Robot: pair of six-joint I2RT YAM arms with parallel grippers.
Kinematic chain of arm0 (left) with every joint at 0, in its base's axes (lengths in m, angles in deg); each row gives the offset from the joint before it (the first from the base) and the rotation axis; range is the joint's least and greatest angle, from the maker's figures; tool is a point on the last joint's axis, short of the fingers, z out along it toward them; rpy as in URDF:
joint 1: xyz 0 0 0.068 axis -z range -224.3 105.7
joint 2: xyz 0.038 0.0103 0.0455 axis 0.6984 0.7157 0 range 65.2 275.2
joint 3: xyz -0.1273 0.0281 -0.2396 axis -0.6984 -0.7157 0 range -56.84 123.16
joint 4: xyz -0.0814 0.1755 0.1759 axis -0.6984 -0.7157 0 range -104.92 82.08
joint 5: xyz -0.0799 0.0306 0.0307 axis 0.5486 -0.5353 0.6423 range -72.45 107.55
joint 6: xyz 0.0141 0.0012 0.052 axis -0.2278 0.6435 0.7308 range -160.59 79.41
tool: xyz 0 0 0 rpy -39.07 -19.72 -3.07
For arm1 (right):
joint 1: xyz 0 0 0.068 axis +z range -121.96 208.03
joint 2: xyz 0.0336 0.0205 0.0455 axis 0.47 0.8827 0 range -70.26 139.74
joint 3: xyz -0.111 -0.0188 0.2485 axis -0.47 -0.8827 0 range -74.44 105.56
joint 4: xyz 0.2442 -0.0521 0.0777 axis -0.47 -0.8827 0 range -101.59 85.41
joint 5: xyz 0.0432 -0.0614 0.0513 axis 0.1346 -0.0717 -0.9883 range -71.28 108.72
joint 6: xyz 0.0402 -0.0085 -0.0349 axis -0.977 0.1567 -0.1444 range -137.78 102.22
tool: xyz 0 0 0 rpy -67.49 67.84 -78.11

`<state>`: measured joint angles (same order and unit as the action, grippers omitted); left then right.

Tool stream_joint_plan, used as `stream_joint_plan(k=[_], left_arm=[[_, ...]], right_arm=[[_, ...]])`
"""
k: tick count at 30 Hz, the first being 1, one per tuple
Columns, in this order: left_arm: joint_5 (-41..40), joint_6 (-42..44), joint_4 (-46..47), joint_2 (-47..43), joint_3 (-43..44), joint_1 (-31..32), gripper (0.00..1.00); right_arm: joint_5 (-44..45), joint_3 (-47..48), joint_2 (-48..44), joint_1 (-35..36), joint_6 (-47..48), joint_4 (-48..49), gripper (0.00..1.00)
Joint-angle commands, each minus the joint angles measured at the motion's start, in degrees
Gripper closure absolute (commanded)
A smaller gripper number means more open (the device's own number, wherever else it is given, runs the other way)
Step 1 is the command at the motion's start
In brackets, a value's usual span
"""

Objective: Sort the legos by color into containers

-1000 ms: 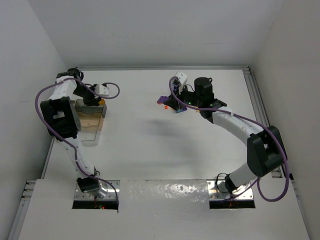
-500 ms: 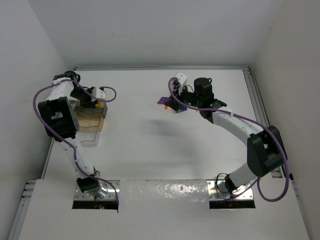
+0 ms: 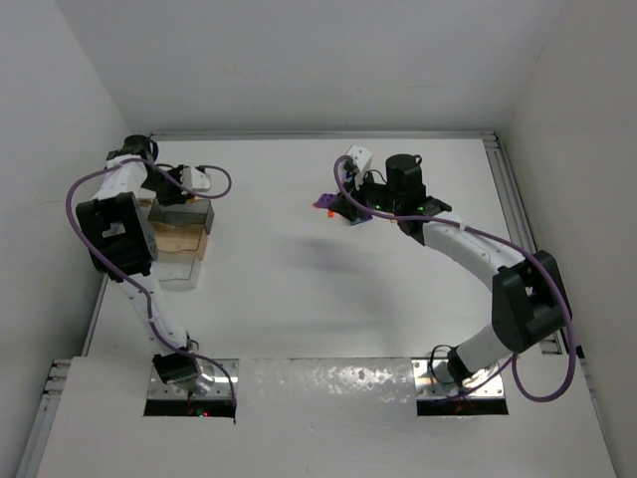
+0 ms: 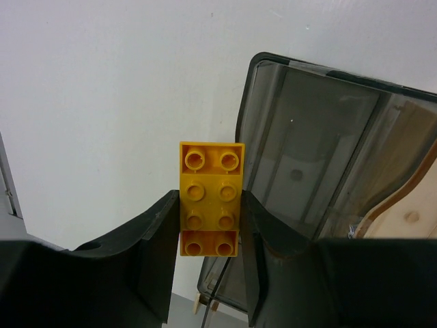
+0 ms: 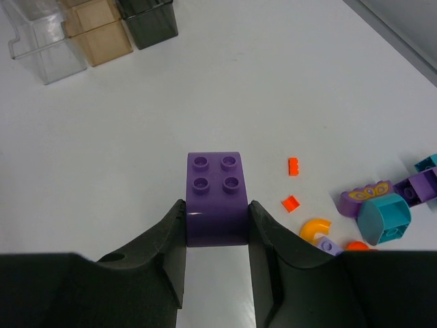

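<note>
My left gripper (image 4: 210, 205) is shut on a yellow lego brick (image 4: 211, 195) and holds it just left of the dark, smoky far bin (image 4: 307, 171) of the containers (image 3: 181, 234). In the top view the left gripper (image 3: 182, 192) is over the far end of that bin row. My right gripper (image 5: 217, 213) is shut on a purple lego brick (image 5: 217, 198) above the white table. It is next to the loose pile of legos (image 5: 382, 205), which holds purple, teal and orange pieces. In the top view the right gripper (image 3: 346, 206) is at that pile (image 3: 324, 202).
The bin row also shows far off in the right wrist view (image 5: 89, 27), with clear, tan and dark bins. Two tiny orange pieces (image 5: 292, 184) lie just right of the purple brick. White walls enclose the table (image 3: 299, 289) on three sides.
My left gripper has shifted a little to the left and back with the yellow brick. The right arm has barely moved.
</note>
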<state>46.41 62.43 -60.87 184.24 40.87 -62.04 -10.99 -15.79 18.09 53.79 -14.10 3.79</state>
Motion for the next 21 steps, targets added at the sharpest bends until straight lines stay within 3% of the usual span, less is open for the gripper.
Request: stream_joint_plan(k=[1,5,11,15,21], left_arm=[[1.0,0.2,1.1,0.0,1.2,-0.5,1.00],[1.2,1.1,-0.5,-0.3,1.3,-0.5,1.00],[9.5,8.8,-8.7,-5.7,1.0,-0.6,1.00],[6.2,14.8,-14.0,-6.5,-1.2,-0.6,1.00],[3.0,14.2,-11.9,-4.6,-2.8,-0.5,1.00]], right_arm=[[0.2,2.6,-0.6,0.5,1.1,0.6,1.00],[0.4,2.3,-0.8,0.5,1.3,0.6,1.00],[0.4,2.5,-1.1,0.5,2.0,-1.2,1.00],[0.5,2.3,-1.0,0.5,1.9,-1.2,1.00],[0.7,2.1,-1.1,0.6,1.5,-0.3,1.00]])
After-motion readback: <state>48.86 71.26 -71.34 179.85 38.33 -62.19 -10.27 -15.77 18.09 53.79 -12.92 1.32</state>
